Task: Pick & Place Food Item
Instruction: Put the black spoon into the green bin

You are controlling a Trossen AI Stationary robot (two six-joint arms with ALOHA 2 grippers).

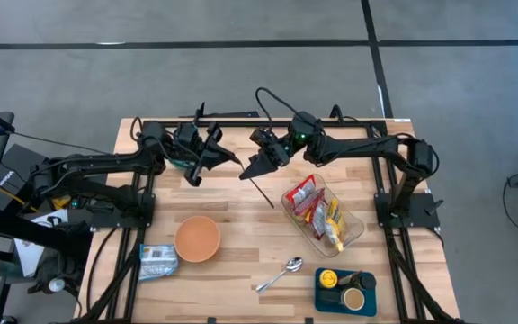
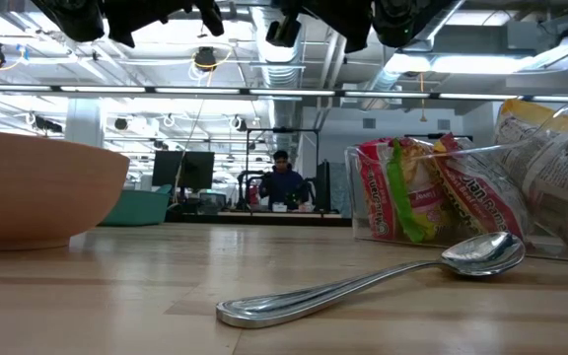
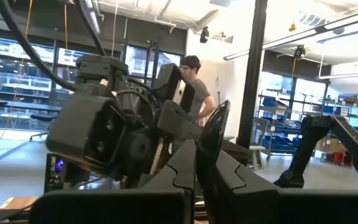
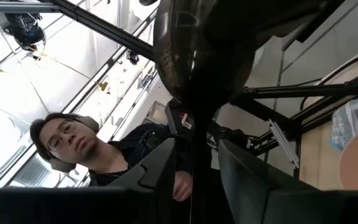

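A black long-handled spoon (image 1: 261, 191) hangs in the air over the far middle of the table, where both arms meet. My left gripper (image 1: 232, 160) is shut on it. In the left wrist view the spoon's bowl (image 3: 218, 124) stands up beyond the fingertips of my left gripper (image 3: 204, 174). My right gripper (image 1: 252, 169) faces it from the right and is open. In its wrist view the thin handle (image 4: 193, 149) passes between the fingers of my right gripper (image 4: 197, 168) with a gap on each side. Food packets (image 1: 317, 209) lie in a clear container (image 1: 353, 229). My left gripper pinches the black spoon between its two fingers just below the bowl (image 3: 202, 158). The fingers come about level from the table's left. The spoon is lifted clear of the table. Its bowl is beyond the fingertips and its handle (image 1: 264, 196) slants away toward the near right.
An orange bowl (image 1: 196, 238) stands at the near left with a blue packet (image 1: 158, 261) beside it. A metal spoon (image 1: 281, 274) lies near the front edge. A blue tray (image 1: 324, 302) with small jars sits at the near right. A person shows in the room beyond.
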